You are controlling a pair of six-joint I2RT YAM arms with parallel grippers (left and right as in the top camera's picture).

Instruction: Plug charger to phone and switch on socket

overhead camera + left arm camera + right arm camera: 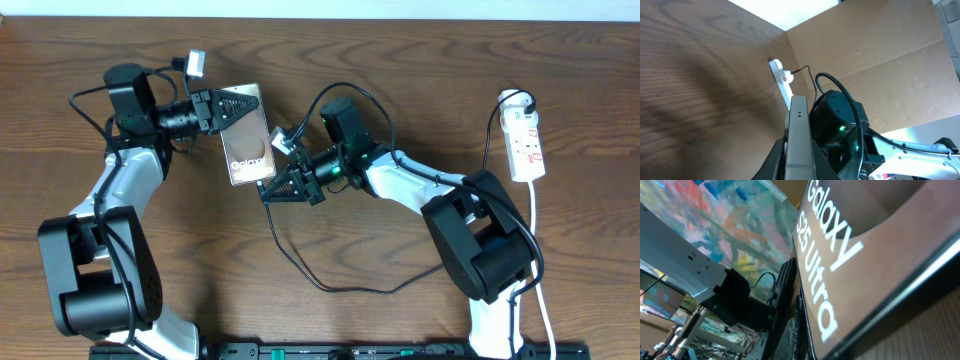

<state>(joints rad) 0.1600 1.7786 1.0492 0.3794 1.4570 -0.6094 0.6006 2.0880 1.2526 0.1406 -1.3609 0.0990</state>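
Phone, flat glossy brown-grey slab lettered "Galaxy" (245,140): clamped at its top edge by the left gripper (215,108).
Charger, thin black cable (326,289): tip apparently pinched in the closed right gripper (272,188), just beside the phone's lower edge; insertion not confirmed.
Socket, white power strip with red markings (527,140): well apart, not yet switched.

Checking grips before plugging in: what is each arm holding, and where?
Left fingers clamp the phone by its end far from the Galaxy lettering. Right fingers are shut beside its other end; whether they pinch the charger cannot be told.
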